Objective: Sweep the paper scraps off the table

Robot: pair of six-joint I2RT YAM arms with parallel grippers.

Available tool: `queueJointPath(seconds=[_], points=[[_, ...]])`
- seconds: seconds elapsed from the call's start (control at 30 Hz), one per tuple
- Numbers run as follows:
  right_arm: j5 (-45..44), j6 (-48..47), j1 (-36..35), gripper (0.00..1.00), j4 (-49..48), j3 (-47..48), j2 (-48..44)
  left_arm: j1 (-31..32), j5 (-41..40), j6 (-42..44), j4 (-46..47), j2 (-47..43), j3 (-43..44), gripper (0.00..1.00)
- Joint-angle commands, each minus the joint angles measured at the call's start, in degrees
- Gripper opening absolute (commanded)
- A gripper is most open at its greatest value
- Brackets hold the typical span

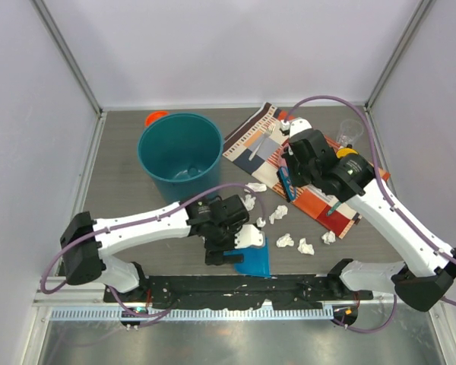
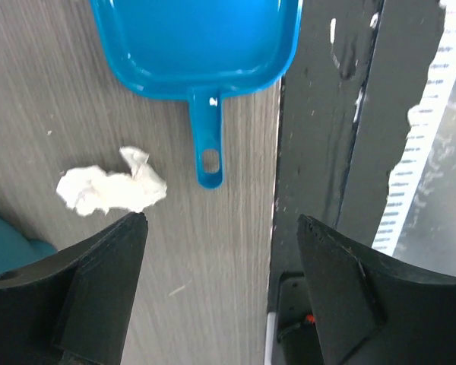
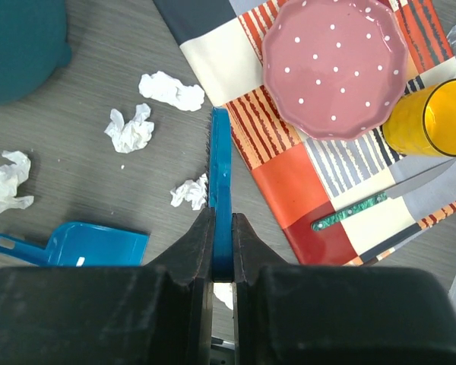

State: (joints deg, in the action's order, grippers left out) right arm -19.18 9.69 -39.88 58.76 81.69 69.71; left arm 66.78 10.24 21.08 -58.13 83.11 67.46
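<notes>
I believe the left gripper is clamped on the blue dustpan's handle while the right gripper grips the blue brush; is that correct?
Not quite: the left gripper is open and holds nothing, and the blue dustpan lies free on the table, as the left wrist view shows. The right gripper does grip the blue brush.

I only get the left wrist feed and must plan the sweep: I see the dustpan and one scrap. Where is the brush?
Observer: The right hand is shut on the blue brush, beside the placemat's edge.
Operator: More scraps out there?
Observer: Several paper scraps lie on the table between the dustpan and the placemat.
Operator: Anywhere to tip them?
Observer: A teal bucket stands upright farther back on the left.
</notes>
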Motion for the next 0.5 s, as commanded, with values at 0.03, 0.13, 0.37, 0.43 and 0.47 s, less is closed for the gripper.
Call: queueJointPath(seconds=[0.03,0.13,0.37,0.43,0.47], points=[[-0.33,1.64,0.42,0.01,-3.21,-1.09,-3.62,4.66,-0.65,-5.96,13.29,0.29,-5.65,0.83],[0.54,1.82,0.5,0.01,-3.39,-1.88,-4.58,8.18,-8.37,-6.31,18.57,3.28,-8.39,0.83],[2.92,1.82,0.59,0.01,-3.65,-2.68,-6.26,10.3,-15.35,-2.81,22.88,5.57,-10.15,0.78],[2.83,1.56,0.59,0.01,-3.48,-2.76,-6.61,10.3,-13.59,-2.89,22.97,6.09,-11.99,0.77],[3.01,1.64,0.59,0.01,-3.57,-2.68,-6.78,10.21,-13.93,-2.89,23.15,6.18,-12.61,0.77]])
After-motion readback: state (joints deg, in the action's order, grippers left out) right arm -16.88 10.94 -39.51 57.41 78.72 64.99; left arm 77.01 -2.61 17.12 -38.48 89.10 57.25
